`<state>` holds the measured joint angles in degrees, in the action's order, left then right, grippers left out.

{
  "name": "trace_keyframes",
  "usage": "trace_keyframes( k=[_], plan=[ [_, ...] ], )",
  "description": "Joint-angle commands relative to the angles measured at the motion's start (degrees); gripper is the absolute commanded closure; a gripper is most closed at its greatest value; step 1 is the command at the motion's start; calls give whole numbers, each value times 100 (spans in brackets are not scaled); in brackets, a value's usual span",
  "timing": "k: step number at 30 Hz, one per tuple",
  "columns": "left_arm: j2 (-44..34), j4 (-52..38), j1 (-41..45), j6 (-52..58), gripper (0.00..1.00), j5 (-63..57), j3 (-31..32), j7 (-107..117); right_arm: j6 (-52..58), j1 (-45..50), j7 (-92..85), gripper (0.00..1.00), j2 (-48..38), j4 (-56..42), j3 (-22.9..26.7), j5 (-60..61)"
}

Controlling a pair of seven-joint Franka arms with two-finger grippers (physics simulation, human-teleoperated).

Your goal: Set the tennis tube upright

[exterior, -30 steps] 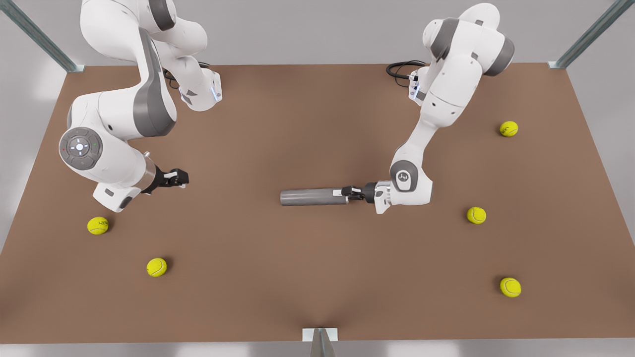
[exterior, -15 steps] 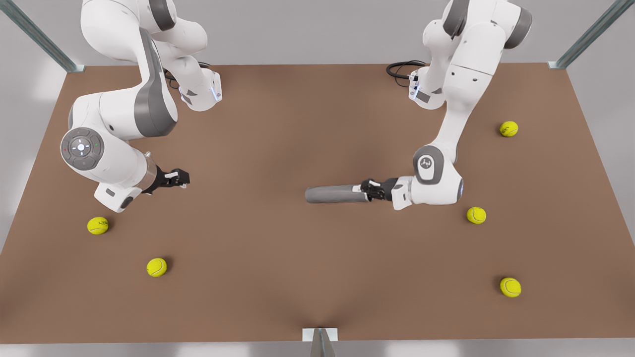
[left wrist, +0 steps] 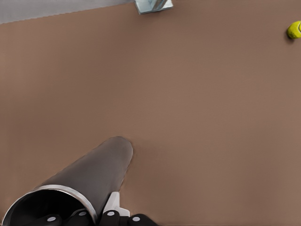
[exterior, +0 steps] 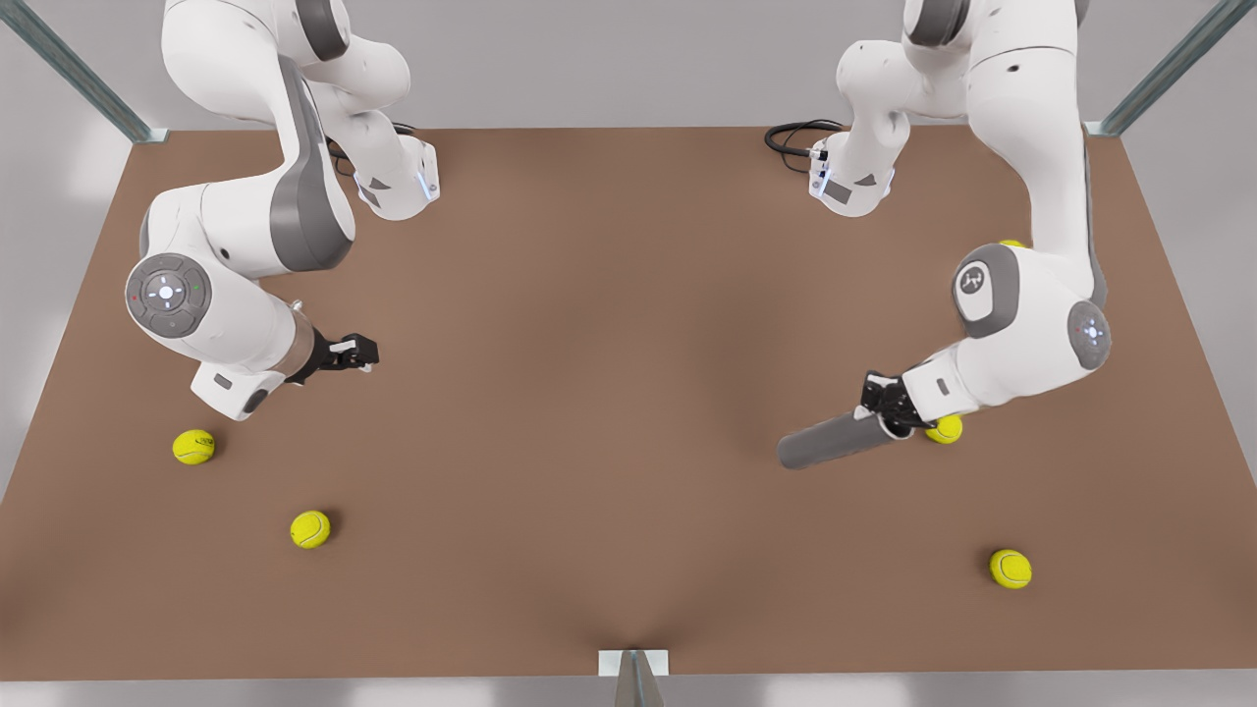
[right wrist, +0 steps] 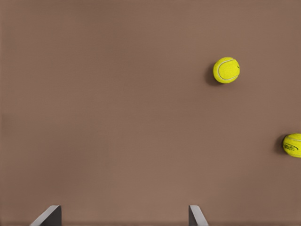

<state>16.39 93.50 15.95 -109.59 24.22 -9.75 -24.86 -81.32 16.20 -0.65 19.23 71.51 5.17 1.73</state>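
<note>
The tennis tube (exterior: 833, 443) is a dark grey cylinder on the front view's right, lying at a slant with its far end pointing to the lower left. My left gripper (exterior: 887, 413) is shut on the rim of its hollow end. In the left wrist view the tennis tube (left wrist: 91, 176) stretches away from the left gripper (left wrist: 96, 218) over the brown table, its open mouth nearest the camera. My right gripper (exterior: 355, 352) waits on the front view's left, low over the table; it is open, and its fingertips (right wrist: 51, 214) stand wide apart with nothing between them.
Yellow tennis balls lie scattered on the brown table (exterior: 589, 295): two (exterior: 193, 447) (exterior: 310, 529) near the right gripper, one (exterior: 1011, 569) at the front right, one (exterior: 948, 430) partly behind the left gripper. A cable (exterior: 791, 137) coils at the back.
The left gripper has carried the tube from the table's middle toward the front view's right and nearer the front, swinging it to a slant. The right arm has barely moved.
</note>
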Motion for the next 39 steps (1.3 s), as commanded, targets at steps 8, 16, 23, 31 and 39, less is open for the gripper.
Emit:
trace_keyframes(
  k=[8, 16, 23, 31, 39],
  plan=[
    [365, -95, 39, -1257, 79, -1595, -80, 1071, -6, -3, 30, 0, -16, -40, 10, 30],
    [734, -86, 39, -1301, 79, -1745, -63, 1062, -15, 14, 30, 0, 2, -31, 1, 12],
    [804, -78, 48, -1301, 4, -1736, -63, 992, -24, 23, 30, 0, 10, -31, 1, 12],
    [796, -86, 48, -1266, 0, -1736, -63, 1009, -24, 23, 30, 0, 2, -40, 1, 21],
    [761, -86, 110, -1249, 0, -1736, -63, 1027, -24, 15, 30, 0, 2, -40, 1, 12]
  ],
)
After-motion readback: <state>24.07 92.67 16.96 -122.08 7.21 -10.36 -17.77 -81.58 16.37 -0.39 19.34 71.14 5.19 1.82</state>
